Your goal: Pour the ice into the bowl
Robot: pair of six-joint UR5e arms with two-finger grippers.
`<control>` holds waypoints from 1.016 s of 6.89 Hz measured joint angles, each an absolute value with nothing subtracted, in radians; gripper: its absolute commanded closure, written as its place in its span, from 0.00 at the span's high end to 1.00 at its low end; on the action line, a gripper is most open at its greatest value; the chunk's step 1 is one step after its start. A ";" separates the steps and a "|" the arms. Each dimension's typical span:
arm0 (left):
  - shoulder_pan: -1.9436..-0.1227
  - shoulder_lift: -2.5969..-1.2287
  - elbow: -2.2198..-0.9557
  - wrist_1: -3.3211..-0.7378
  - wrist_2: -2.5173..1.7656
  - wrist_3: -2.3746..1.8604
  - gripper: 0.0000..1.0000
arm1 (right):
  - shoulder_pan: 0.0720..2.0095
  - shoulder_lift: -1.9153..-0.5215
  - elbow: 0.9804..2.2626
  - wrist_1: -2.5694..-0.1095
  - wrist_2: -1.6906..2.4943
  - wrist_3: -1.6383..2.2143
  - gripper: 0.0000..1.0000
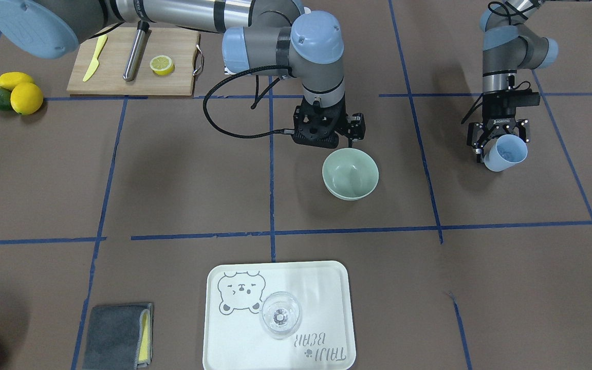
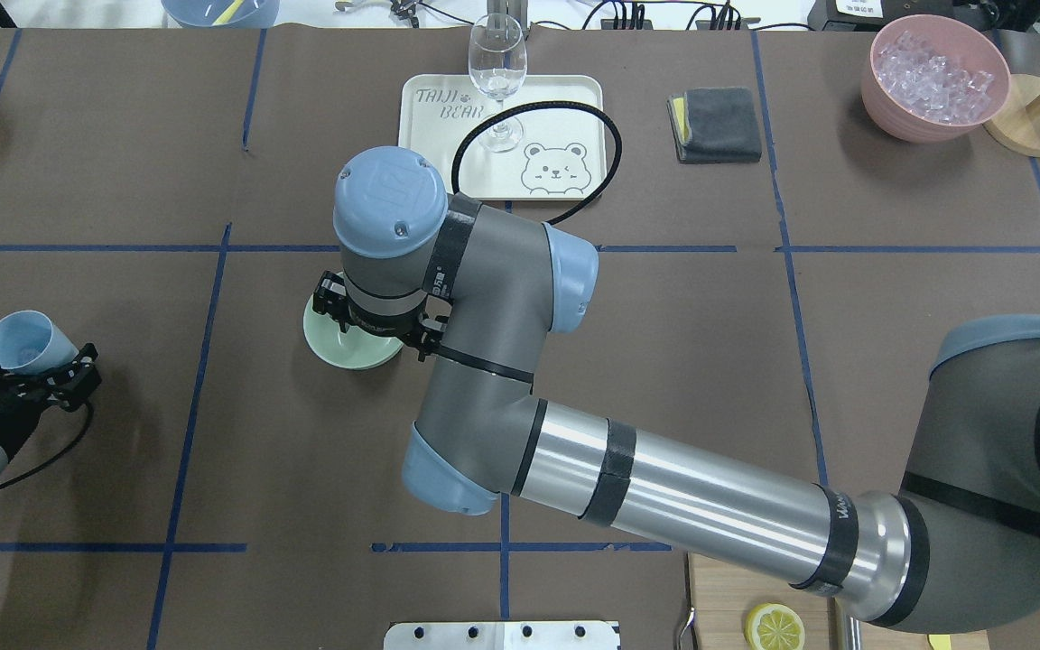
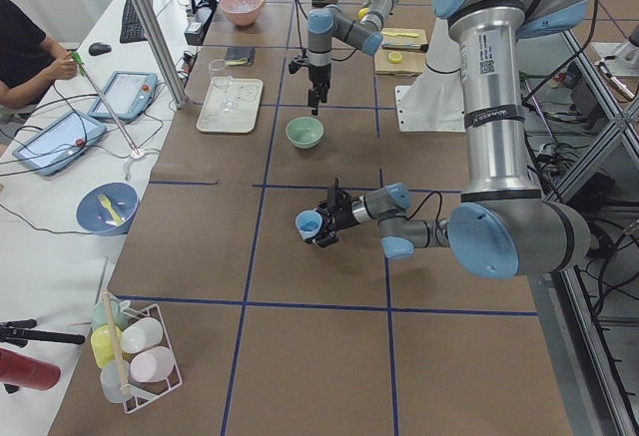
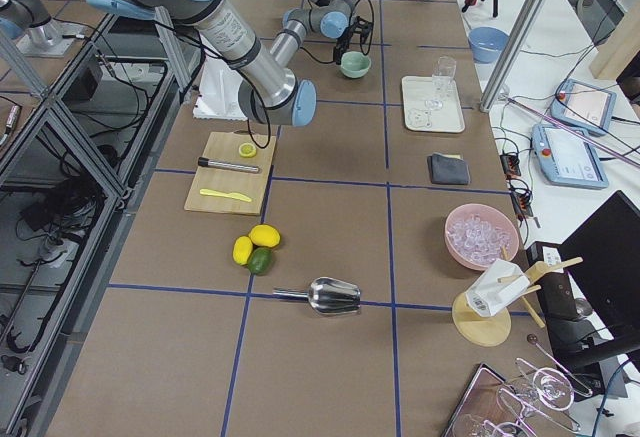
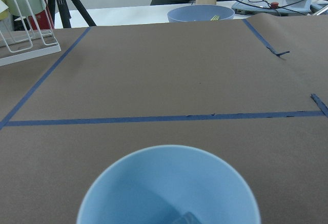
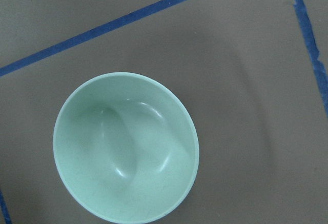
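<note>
Bowl: overhead, we see only a sliver of it under the right arm.
Light blue cup: the left wrist view's bottom edge cuts it off.
Cup's contents: too faint for us to tell.

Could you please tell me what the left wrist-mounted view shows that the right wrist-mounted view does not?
Only the left wrist view shows the light blue cup, seen into its mouth, with a clear piece, probably ice, at the picture's bottom edge; farther off are a blue bowl and a white wire rack. Only the right wrist view shows the mint-green bowl, upright and empty, from above. Both show the brown table cover crossed by blue tape lines.
</note>
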State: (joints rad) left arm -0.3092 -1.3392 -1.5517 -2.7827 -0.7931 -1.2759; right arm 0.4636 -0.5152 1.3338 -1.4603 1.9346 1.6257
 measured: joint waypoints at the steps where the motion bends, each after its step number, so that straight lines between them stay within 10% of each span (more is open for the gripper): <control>1: -0.309 -1.344 -1.543 -2.783 -0.791 -1.275 0.97 | 0.475 -0.522 1.373 -1.492 1.942 1.625 1.00; 4: -0.310 -1.344 -1.536 -2.784 -0.787 -1.273 0.00 | 0.507 -0.526 1.418 -1.523 1.972 1.625 1.00; 7: -0.314 -1.333 -1.574 -2.785 -0.788 -1.232 0.00 | 0.540 -0.562 1.484 -1.549 2.005 1.620 1.00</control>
State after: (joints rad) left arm -0.3139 -1.3330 -1.5741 -2.7852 -0.7884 -1.2323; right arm 0.5400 -0.5621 1.4837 -1.5486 2.0055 1.6201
